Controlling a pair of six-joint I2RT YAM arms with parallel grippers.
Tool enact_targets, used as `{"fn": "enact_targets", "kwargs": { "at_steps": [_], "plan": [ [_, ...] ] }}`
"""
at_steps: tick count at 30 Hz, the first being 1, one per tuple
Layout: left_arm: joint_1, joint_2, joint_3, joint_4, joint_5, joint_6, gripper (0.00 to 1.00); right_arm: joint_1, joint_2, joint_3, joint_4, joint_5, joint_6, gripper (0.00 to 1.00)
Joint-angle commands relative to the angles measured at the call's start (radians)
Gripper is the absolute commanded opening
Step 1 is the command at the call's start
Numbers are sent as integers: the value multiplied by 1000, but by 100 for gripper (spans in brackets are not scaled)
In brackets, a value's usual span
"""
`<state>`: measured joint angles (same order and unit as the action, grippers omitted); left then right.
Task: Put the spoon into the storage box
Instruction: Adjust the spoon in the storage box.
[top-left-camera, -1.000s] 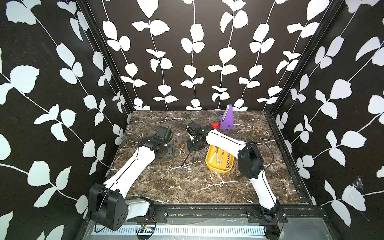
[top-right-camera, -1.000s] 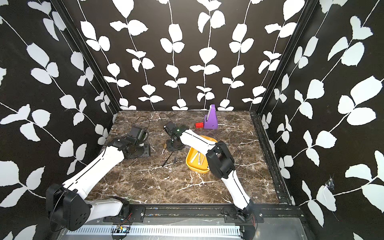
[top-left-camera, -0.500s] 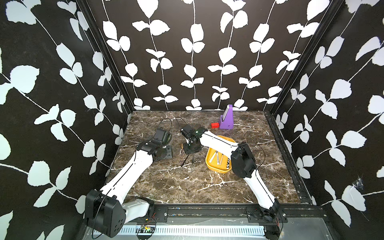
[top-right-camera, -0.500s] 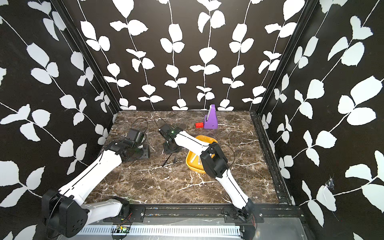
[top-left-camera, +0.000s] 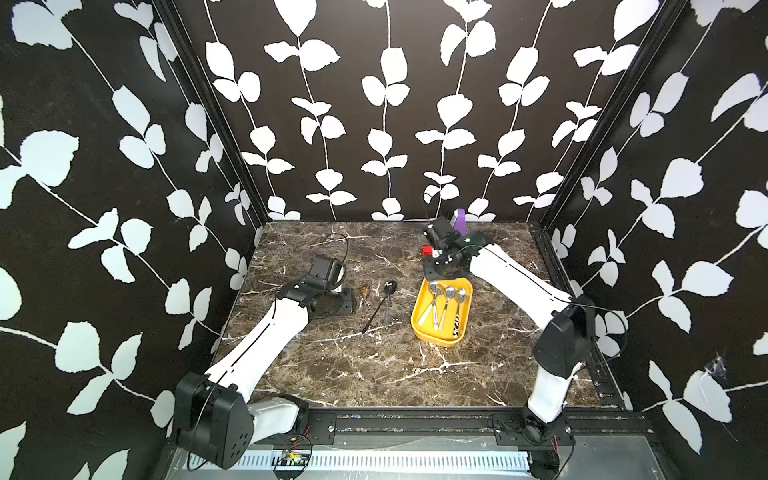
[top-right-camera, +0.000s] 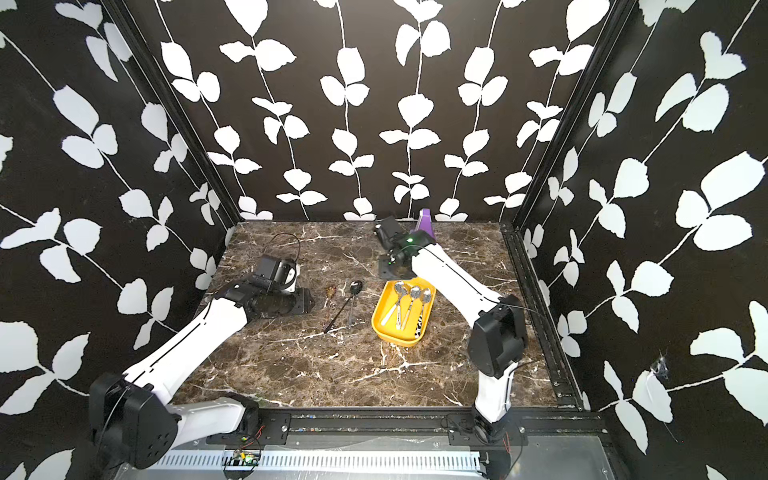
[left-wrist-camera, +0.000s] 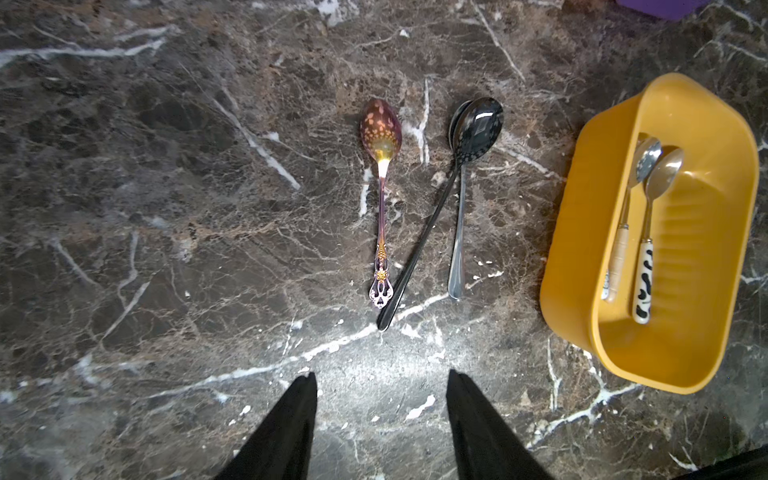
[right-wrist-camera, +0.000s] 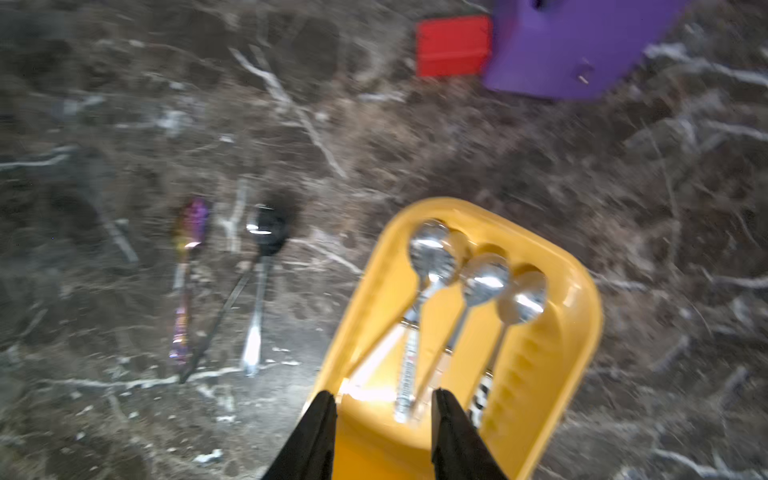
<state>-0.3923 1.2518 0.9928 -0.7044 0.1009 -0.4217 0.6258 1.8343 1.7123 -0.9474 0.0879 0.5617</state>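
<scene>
We count seven spoons (right-wrist-camera: 484, 278) in all. Four of them sit inside the storage box (left-wrist-camera: 569, 257), two of their shiny bowls overlapping. The other three lie loose on the table (top-left-camera: 374, 374): one ornate rose-gold spoon (left-wrist-camera: 380, 129), one black spoon (left-wrist-camera: 478, 129) and one plain silver spoon (left-wrist-camera: 458, 249). We see one storage box, yellow. There is one red block (right-wrist-camera: 453, 45) and one purple stand (right-wrist-camera: 582, 45). We also count two grippers, the left gripper (left-wrist-camera: 382, 375) and the right gripper (right-wrist-camera: 384, 394), with two black fingers (left-wrist-camera: 291, 428) apiece.
</scene>
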Motion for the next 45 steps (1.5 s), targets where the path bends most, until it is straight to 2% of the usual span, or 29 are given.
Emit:
{"fn": "enact_targets", "kwargs": {
  "at_steps": [1, 10, 15, 35, 45],
  "plan": [
    [-8, 14, 24, 21, 24, 14, 55, 6, 61, -77, -13, 15, 16, 40],
    [-11, 29, 26, 15, 29, 14, 55, -8, 218, -26, -12, 29, 25, 38],
    [-13, 34, 19, 16, 32, 9, 55, -24, 272, -13, 0, 16, 28, 34],
    [-16, 44, 26, 4, 19, 18, 55, -67, 331, -36, 113, -75, 83, 31],
    [-16, 51, 20, 8, 22, 17, 54, -69, 340, -43, 113, -66, 86, 20]
  ]
}}
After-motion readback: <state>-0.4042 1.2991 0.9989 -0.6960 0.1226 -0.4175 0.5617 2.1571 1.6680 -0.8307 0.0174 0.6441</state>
